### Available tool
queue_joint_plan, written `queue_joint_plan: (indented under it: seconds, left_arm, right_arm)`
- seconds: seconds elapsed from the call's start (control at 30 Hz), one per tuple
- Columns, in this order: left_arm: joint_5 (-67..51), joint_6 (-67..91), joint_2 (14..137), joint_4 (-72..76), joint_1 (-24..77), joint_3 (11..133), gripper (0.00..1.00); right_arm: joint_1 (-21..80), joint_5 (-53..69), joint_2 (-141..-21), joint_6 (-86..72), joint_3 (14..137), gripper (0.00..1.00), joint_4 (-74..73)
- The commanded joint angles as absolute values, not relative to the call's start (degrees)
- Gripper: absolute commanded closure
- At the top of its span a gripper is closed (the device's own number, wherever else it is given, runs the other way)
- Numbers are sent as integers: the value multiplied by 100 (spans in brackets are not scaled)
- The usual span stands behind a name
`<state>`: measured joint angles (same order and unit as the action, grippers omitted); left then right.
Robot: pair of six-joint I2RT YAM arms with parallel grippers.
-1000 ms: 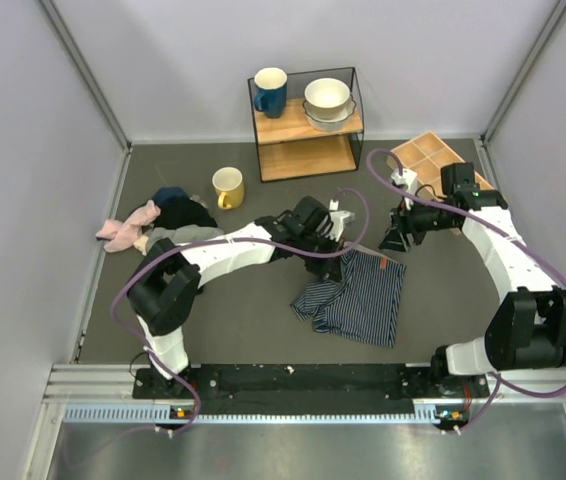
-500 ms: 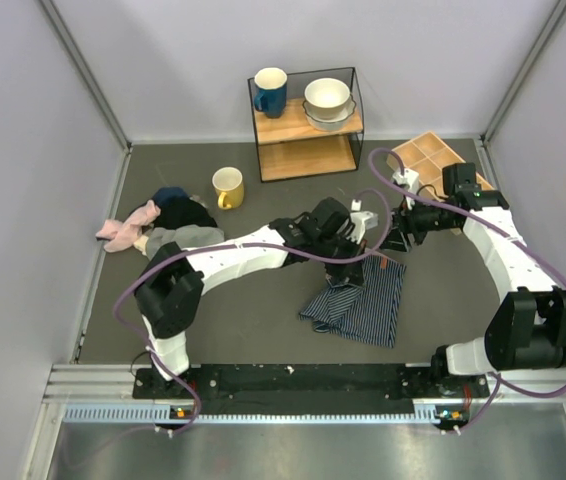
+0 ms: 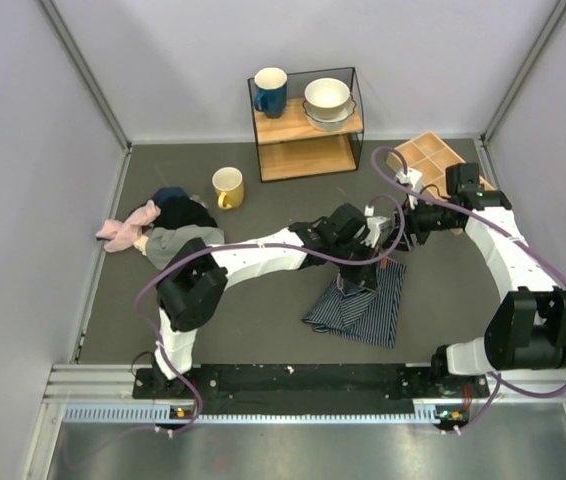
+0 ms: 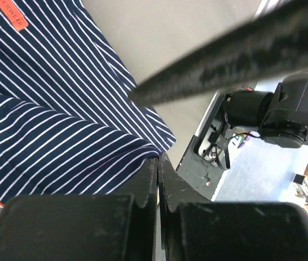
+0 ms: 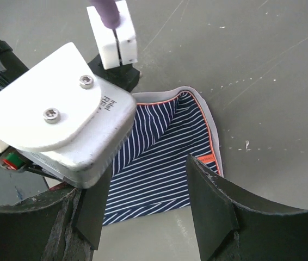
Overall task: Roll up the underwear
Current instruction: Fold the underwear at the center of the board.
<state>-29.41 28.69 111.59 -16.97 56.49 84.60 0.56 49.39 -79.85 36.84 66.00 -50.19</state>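
- The underwear (image 3: 368, 310) — soft navy-blue boxer shorts with thin white stripes — lies on the dark grey table (image 3: 263, 170), right of centre and between the two arms; its near part lies flat, its far edge is gathered under the grippers.
- The left gripper (image 3: 355, 272) reaches across from the left and sits at the far-left part of the shorts; in the left wrist view its black fingers (image 4: 143, 185) are pressed together and the striped cloth (image 4: 50, 109) runs straight into their tips, so this claw is clamped on a fold of the underwear.
- A small orange-red tag (image 4: 15, 19) with pale letters sits on the fabric at the top left of that view.
- The right gripper (image 3: 400, 235) hangs just above the far-right corner of the shorts; from its own camera (image 5: 146, 185) the jaws stand apart with nothing between them, and the underwear (image 5: 159, 147) lies below the gap, its pale edge lined in orange.
- The left arm's white camera housing (image 5: 56, 125) fills the left of the right wrist view, close to the right claw.
- Behind stand a black-framed wooden shelf (image 3: 308, 140) with a blue mug (image 3: 270, 92) and stacked white bowls (image 3: 327, 102); a yellow mug (image 3: 228, 187) stands beside it on the table.
- A wooden compartment tray (image 3: 433, 158) lies at the far right; a pink cloth (image 3: 128, 227), a grey cloth (image 3: 173, 240) and a dark cloth (image 3: 185, 208) are heaped at the left, well apart from the shorts.
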Motion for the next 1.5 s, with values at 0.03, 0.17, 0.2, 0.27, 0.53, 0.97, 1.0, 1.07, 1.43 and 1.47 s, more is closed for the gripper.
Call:
queue_joint_plan:
  seconds: [0.03,0.17,0.2,0.27,0.53,0.97,1.0,1.07,1.43,1.47]
  left_arm:
    - [-3041,3041,11355,-1222,5766,8842,99]
    - [-3085,3129,11592,-1108,5774,8999,98]
    - [-3085,3138,11628,-1081,5774,9017,99]
    - [-3111,3216,11706,-1020,5774,9009,99]
    - [-3208,3471,11795,-660,5818,8868,97]
    - [-3393,3525,11629,-571,5889,8306,75]
    - [-3393,3516,11584,-571,5889,8245,74]
    - [-3340,3489,11392,-554,5889,8060,72]
    - [-2699,2681,9996,-1290,5845,7349,51]
    - [-2542,2533,9845,-1388,5819,7252,51]
  right_arm:
    - [18,5115,-7901,3639,6609,42,-4896]
    - [-130,5107,-7919,3621,6609,42,-4904]
    - [-141,5106,-7919,3612,6618,42,-4896]
    - [-219,5124,-7919,3604,6609,42,-4904]
    - [-299,5168,-7919,3604,6601,42,-4904]
    - [-369,5177,-7945,3595,6583,42,-4913]
    - [-378,5185,-7954,3595,6583,42,-4904]
    - [-404,5177,-7963,3603,6574,42,-4904]
    - [-466,5317,-8042,3683,6452,42,-4904]
    - [-466,5335,-8059,3691,6425,42,-4904]
